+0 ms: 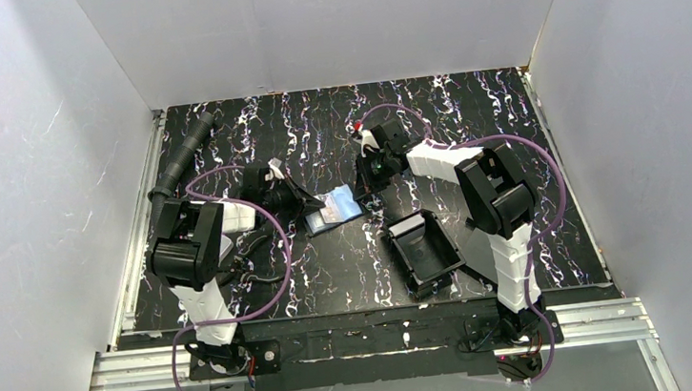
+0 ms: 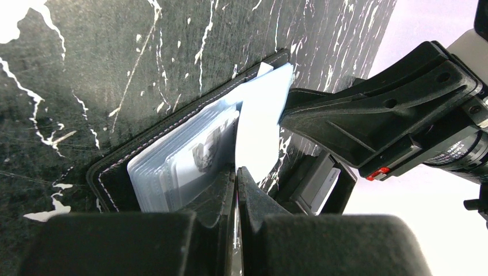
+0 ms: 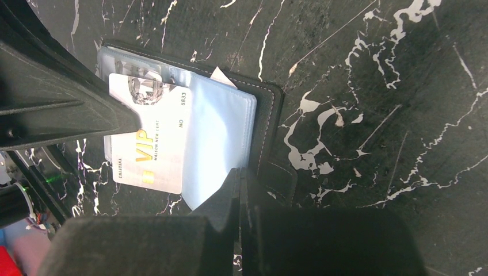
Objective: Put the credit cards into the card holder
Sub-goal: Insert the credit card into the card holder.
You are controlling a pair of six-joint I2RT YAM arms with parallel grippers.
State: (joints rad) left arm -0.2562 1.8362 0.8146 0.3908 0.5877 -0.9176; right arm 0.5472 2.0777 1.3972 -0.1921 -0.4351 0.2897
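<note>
The card holder [image 1: 334, 206] lies open at mid-table, black cover [image 3: 270, 115] down, pale blue sleeves up. My left gripper [image 1: 302, 200] is at its left edge, shut [image 2: 236, 169] on a thin sheet that looks like the white credit card [image 3: 152, 144] with gold "VIP" lettering. The card [image 2: 195, 158] is held at a tilt over the sleeves. My right gripper [image 1: 371, 176] is at the holder's far right side, fingers closed [image 3: 239, 172] at the corner of one pale blue sleeve [image 3: 221, 126]. That sleeve [image 2: 262, 109] stands lifted off the stack.
A larger black rimmed tray [image 1: 424, 245] sits just right of the holder, beside the right arm, and shows in the left wrist view [image 2: 313, 184]. A black ribbed tube [image 1: 186, 149] lies at the back left. White walls close three sides.
</note>
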